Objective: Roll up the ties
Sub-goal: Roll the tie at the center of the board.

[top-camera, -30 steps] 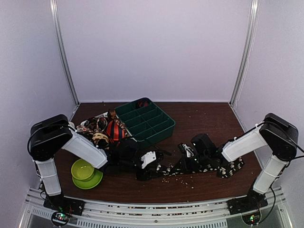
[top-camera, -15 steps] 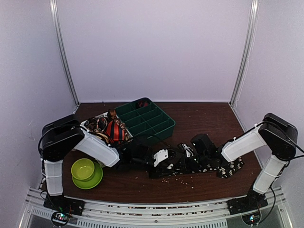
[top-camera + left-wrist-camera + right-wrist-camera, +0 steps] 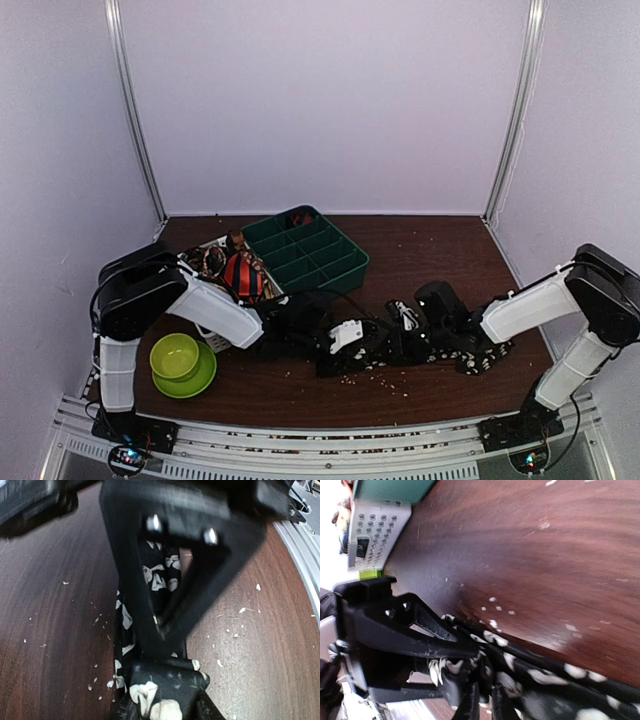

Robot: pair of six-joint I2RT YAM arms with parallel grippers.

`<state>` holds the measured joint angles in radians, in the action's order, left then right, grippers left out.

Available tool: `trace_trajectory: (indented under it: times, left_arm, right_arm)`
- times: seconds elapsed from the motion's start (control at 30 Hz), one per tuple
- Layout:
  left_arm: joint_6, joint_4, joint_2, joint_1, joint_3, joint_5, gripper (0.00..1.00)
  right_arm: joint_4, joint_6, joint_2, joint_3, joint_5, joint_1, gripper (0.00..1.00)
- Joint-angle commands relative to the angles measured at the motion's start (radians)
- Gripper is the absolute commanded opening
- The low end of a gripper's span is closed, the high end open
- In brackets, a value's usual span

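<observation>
A robotics lab test cell: plain pale panels (image 3: 330, 100) wall in a brown tabletop (image 3: 430, 240) on three sides (metal posts (image 3: 135, 110) at the corners), and the left arm (image 3: 205, 308) and right arm (image 3: 530, 310) stand on an aluminium rail (image 3: 320, 445) along its near edge.

Soft, even overhead light fills the white enclosure, with faint shadows on the dark surface (image 3: 430, 250). Wrist views are blurred up close, the fingers (image 3: 132, 600) out of focus. Glare whitens the right wrist frame's upper left.

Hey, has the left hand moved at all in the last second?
Yes. In the top view the left hand has slid right along the spotted tie, farther from the green bowl.
</observation>
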<state>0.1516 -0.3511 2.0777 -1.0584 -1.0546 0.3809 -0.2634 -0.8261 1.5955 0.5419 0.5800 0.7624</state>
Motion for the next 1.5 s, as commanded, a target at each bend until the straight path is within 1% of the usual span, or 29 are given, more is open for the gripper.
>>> trace_trajectory:
  times: [0.0, 0.1, 0.17, 0.27, 0.47, 0.57, 0.63, 0.7, 0.8, 0.87, 0.9, 0.97, 1.03, 1.1, 1.2, 1.27, 1.4, 1.47]
  left_arm:
    - [0.022, 0.135, 0.007, 0.006, 0.004, -0.033, 0.33]
    - [0.021, 0.138, 0.009, 0.006, 0.000, -0.031, 0.33]
    - [0.021, 0.144, 0.012, 0.007, -0.007, -0.029, 0.33]
    - [0.020, 0.147, 0.014, 0.008, -0.009, -0.025, 0.34]
    - [0.002, 0.132, 0.014, 0.022, -0.007, -0.010, 0.34]
    - [-0.004, 0.119, 0.010, 0.024, -0.005, -0.002, 0.34]
    - [-0.006, 0.119, 0.010, 0.025, -0.007, 0.002, 0.34]
    - [-0.006, 0.121, 0.008, 0.026, -0.010, 0.005, 0.35]
    - [0.000, 0.122, 0.002, 0.026, -0.008, 0.010, 0.37]
    - [0.001, 0.121, -0.008, 0.026, -0.006, 0.004, 0.41]
    - [0.001, 0.113, -0.019, 0.026, 0.002, 0.000, 0.45]
    - [-0.007, 0.050, -0.054, 0.026, 0.038, -0.020, 0.58]
    - [-0.015, -0.022, -0.093, 0.025, 0.089, -0.046, 0.66]
    - [-0.012, -0.060, -0.115, 0.025, 0.106, -0.074, 0.71]
    - [0.003, -0.067, -0.111, 0.020, 0.096, -0.098, 0.77]
    - [0.013, -0.057, -0.088, 0.019, 0.072, -0.090, 0.79]
    - [0.024, -0.034, -0.016, 0.004, 0.009, -0.066, 0.80]
    - [0.021, -0.039, 0.012, 0.002, -0.013, -0.055, 0.79]
  right_arm:
    - [-0.005, -0.015, -0.082, -0.043, 0.021, -0.044, 0.18]
    - [-0.056, -0.045, -0.099, -0.044, 0.049, -0.041, 0.29]
    - [-0.072, -0.057, -0.090, -0.035, 0.063, -0.036, 0.34]
    - [-0.067, -0.055, -0.058, -0.016, 0.075, -0.024, 0.35]
    - [-0.073, -0.051, 0.005, 0.005, 0.077, 0.001, 0.35]
    - [-0.079, -0.047, 0.028, 0.020, 0.072, 0.005, 0.30]
    - [-0.080, -0.044, 0.038, 0.034, 0.070, 0.003, 0.22]
    - [-0.069, -0.038, 0.041, 0.050, 0.068, 0.004, 0.10]
    - [-0.042, -0.023, 0.038, 0.059, 0.063, 0.004, 0.00]
    - [-0.032, -0.014, 0.034, 0.056, 0.061, 0.003, 0.00]
    - [-0.026, -0.012, 0.032, 0.055, 0.060, 0.003, 0.00]
    - [-0.023, -0.008, 0.031, 0.050, 0.058, 0.003, 0.00]
    - [-0.021, -0.008, 0.033, 0.048, 0.057, 0.003, 0.00]
    - [-0.022, -0.004, 0.037, 0.050, 0.057, 0.003, 0.00]
    - [-0.016, 0.001, 0.040, 0.058, 0.058, 0.003, 0.00]
    - [-0.012, 0.005, 0.039, 0.061, 0.060, 0.004, 0.00]
    - [-0.004, 0.010, 0.035, 0.065, 0.061, 0.003, 0.00]
    - [-0.001, 0.011, 0.037, 0.069, 0.064, 0.003, 0.00]
